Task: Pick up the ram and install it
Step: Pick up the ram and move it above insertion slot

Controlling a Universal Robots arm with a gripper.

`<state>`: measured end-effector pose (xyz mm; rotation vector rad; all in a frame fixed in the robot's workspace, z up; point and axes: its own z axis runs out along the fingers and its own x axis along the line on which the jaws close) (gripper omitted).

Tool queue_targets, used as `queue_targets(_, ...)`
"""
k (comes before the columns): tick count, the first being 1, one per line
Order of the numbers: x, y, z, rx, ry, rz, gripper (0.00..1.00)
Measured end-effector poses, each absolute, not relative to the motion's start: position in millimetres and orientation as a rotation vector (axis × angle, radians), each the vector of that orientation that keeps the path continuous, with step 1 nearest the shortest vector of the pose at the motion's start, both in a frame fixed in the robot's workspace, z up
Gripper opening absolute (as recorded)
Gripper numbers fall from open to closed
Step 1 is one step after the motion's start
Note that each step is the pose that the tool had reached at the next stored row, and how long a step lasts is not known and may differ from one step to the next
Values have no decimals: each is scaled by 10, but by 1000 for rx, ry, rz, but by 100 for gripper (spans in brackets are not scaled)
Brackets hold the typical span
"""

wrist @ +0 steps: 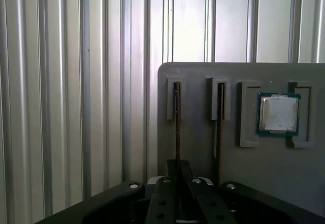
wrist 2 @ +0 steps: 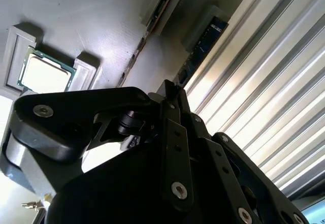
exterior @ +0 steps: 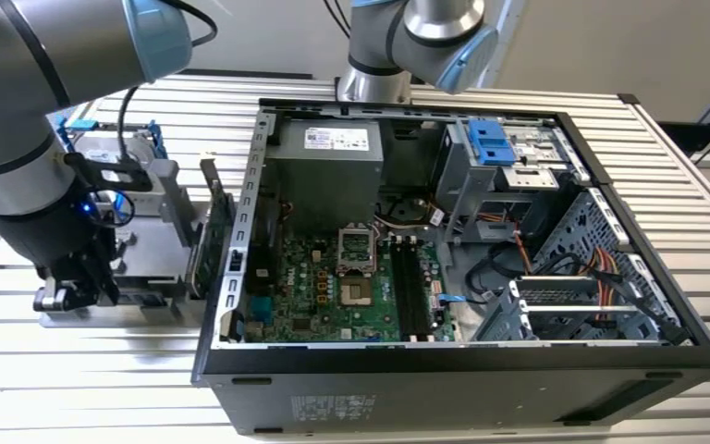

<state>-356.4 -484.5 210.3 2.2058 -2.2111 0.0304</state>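
Two ram sticks stand on edge in slots of a grey parts tray [wrist: 198, 76]. My gripper [wrist: 177, 169] is down on the ram [wrist: 176, 117] in the slot farther from the processor chip [wrist: 278, 113], its fingers pinched to a narrow gap on the stick's end. The other ram stick [wrist: 219, 117] stands free beside it. In the second wrist view my gripper [wrist 2: 172, 89] meets the held ram [wrist 2: 205, 33], which still sits in its slot. In the exterior view my gripper [exterior: 69, 294] is low over the tray [exterior: 158, 310] at the exterior view's left.
An open computer case [exterior: 651, 277] lies in the middle with its motherboard [exterior: 330, 296] and black memory slots [exterior: 410, 287] exposed. A green card [exterior: 214, 231] stands on edge between tray and case. A hard drive with blue rails [exterior: 121, 148] sits behind the tray.
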Motion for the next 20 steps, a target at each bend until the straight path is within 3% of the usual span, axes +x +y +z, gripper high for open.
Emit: queue_targets(20,-3564,-4845,2232,2206,-2211,30,0)
